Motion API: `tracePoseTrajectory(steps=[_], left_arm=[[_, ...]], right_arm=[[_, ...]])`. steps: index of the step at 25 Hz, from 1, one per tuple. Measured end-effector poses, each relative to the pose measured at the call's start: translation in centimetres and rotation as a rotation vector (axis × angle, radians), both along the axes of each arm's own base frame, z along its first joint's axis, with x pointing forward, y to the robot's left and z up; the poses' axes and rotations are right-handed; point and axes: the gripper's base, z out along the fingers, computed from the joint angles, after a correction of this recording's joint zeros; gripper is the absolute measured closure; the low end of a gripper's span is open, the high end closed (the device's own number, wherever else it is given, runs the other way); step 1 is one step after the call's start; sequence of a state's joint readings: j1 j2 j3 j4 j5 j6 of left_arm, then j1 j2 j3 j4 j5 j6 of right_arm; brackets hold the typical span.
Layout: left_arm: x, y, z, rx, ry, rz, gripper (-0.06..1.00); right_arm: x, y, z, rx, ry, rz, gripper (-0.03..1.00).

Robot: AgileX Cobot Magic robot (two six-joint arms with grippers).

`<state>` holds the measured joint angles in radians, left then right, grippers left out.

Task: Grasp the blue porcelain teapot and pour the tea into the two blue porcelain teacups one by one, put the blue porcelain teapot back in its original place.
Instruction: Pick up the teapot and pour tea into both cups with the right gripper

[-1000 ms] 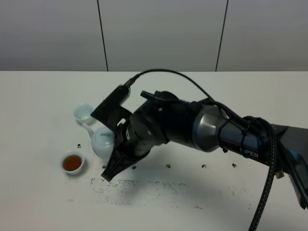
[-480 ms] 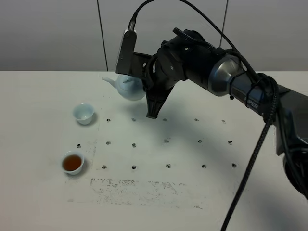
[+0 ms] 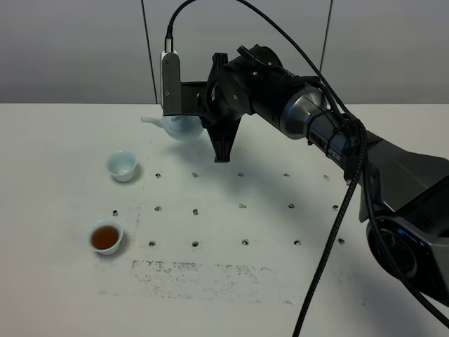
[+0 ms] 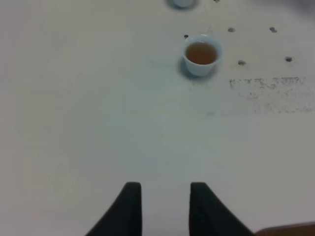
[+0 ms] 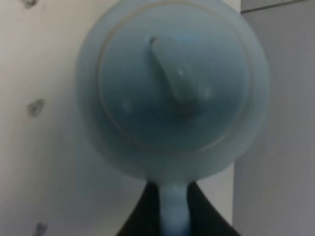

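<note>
1. The right gripper (image 5: pixel 172 197) is clamped on the handle (image 5: pixel 172 219) of the teapot (image 3: pixel 179 128), with one dark finger on each side of it.
2. In the high view the teapot is at the far side of the table (image 3: pixel 63 295), left of the middle and close to the grey wall (image 3: pixel 77 49).
3. Its spout (image 3: pixel 149 121) points to the left and the pot looks roughly upright.
4. Its base hangs above the table.
5. The right wrist view looks down on the lid, and its knob (image 5: pixel 179 81) is blurred.
6. The right arm (image 3: pixel 309 119) reaches from the right side across the middle to the pot.
7. The empty cup (image 3: pixel 122 166) stands upright, nearer than the pot and a little to its left, apart from it.
8. The full cup (image 3: pixel 106 238) stands nearer again, well apart from the pot, with brown tea in it.
9. The two cups are apart from each other, and neither touches a gripper.
10. The left gripper (image 4: pixel 165 186) has its fingers a little apart with nothing between them.
11. It is over bare table, and the full cup lies well ahead of it.
12. A patch of dark scuff marks (image 3: pixel 210 270) lies to the right of the full cup, near the front edge.
</note>
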<state>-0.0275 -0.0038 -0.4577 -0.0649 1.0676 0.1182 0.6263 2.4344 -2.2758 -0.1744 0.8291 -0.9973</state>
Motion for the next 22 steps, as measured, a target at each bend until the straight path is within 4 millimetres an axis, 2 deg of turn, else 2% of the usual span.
tracePoseTrajectory(steps=[8, 16, 22], left_arm=[[0.0, 0.0, 0.0, 0.0, 0.0, 0.0, 0.64], [0.0, 0.0, 0.0, 0.0, 0.0, 0.0, 0.64], [0.0, 0.0, 0.0, 0.0, 0.0, 0.0, 0.64]], right_arm=[[0.2, 0.7, -1.2, -0.068, -0.056, 0.083, 0.9], [-0.4, 2.5, -1.2, -0.086, -0.138, 0.141, 0.9], [-0.9, 3.8, -2.2, -0.108, -0.168, 0.181, 0.9]])
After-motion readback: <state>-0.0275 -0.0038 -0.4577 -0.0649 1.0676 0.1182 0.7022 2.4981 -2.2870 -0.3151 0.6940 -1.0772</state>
